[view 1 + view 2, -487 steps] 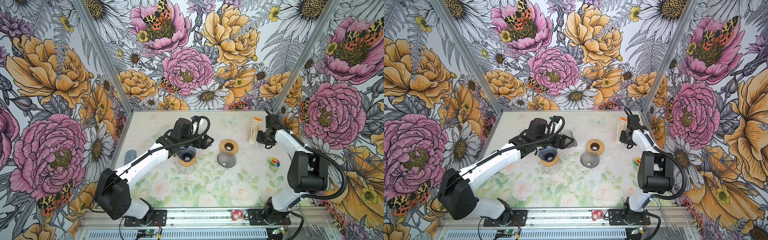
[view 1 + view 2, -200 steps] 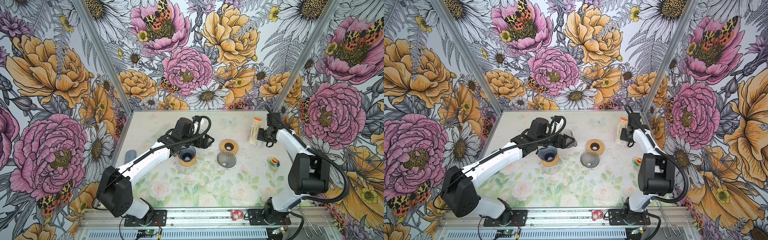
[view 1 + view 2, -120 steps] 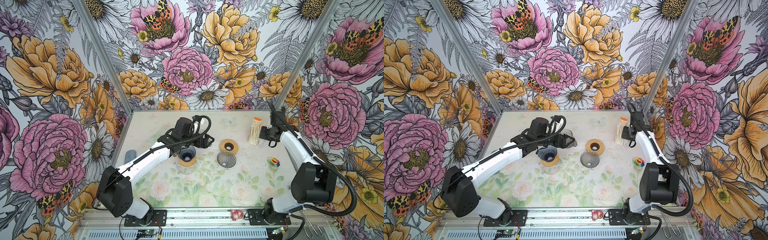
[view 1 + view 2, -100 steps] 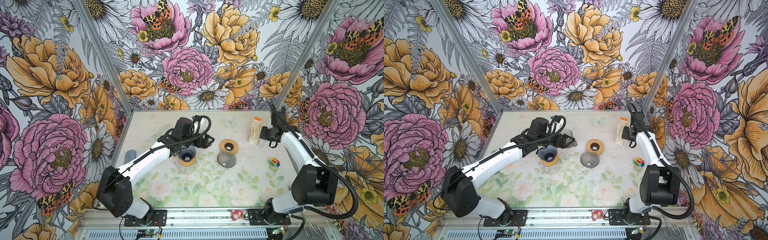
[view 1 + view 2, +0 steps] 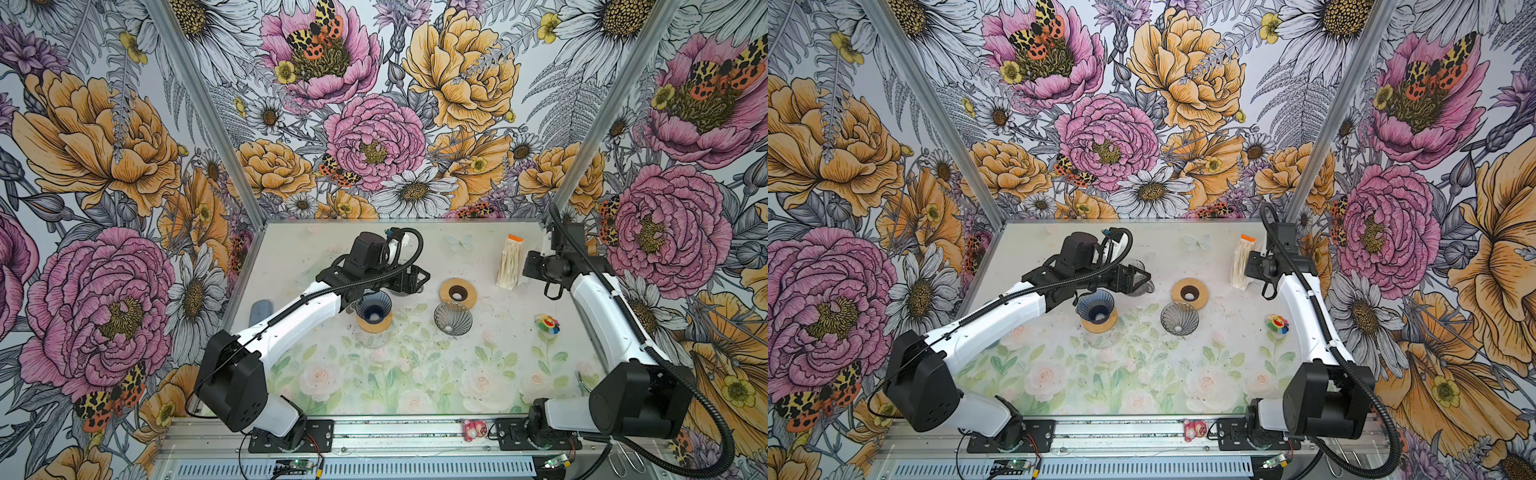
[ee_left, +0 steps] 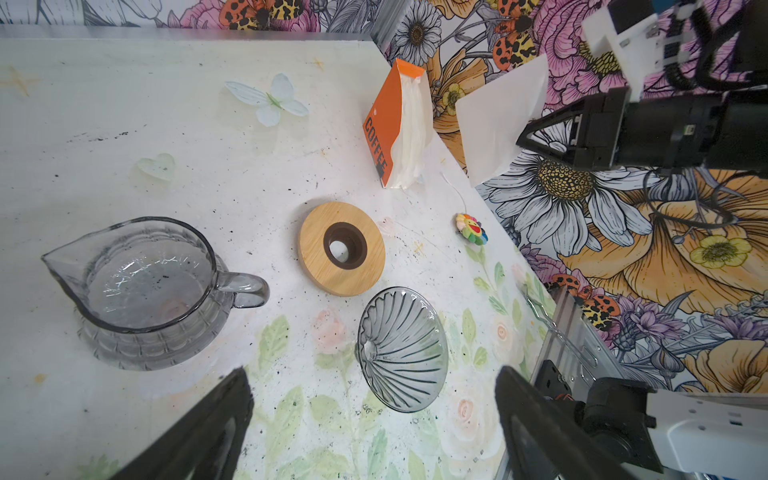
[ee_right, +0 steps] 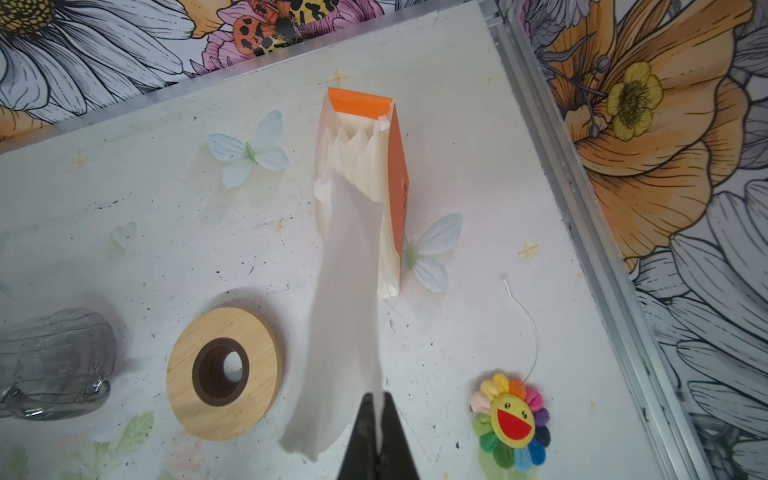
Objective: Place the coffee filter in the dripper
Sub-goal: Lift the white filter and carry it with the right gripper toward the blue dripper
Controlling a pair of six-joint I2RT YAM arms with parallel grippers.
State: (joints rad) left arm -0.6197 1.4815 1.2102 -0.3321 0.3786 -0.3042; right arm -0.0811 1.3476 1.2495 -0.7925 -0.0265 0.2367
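- Coffee filter [image 7: 345,316], a white paper cone pressed flat, hangs in the air just beside the orange filter pack [image 5: 510,262]. It is clear of the pack and pinched at one edge.
- Right hand [image 7: 376,401] has its jaws closed tight on that edge of the filter.
- Filter pack stands upright on the pale floral worktop [image 5: 374,374], with white filters showing along its open side.
- Wooden ring [image 5: 458,293] lies flat near the pack.
- Clear dripper [image 5: 453,318] rests on the worktop just past the ring, farther from the pack.
- Blue dripper [image 5: 373,306] sits upright in a wooden collar, well apart from the pack.
- Left hand [image 6: 372,374] hovers well apart from the pack, jaws spread wide and holding nothing, near a glass pitcher [image 6: 145,286].
- Rainbow flower toy [image 5: 546,323] lies on the worktop near the pack.
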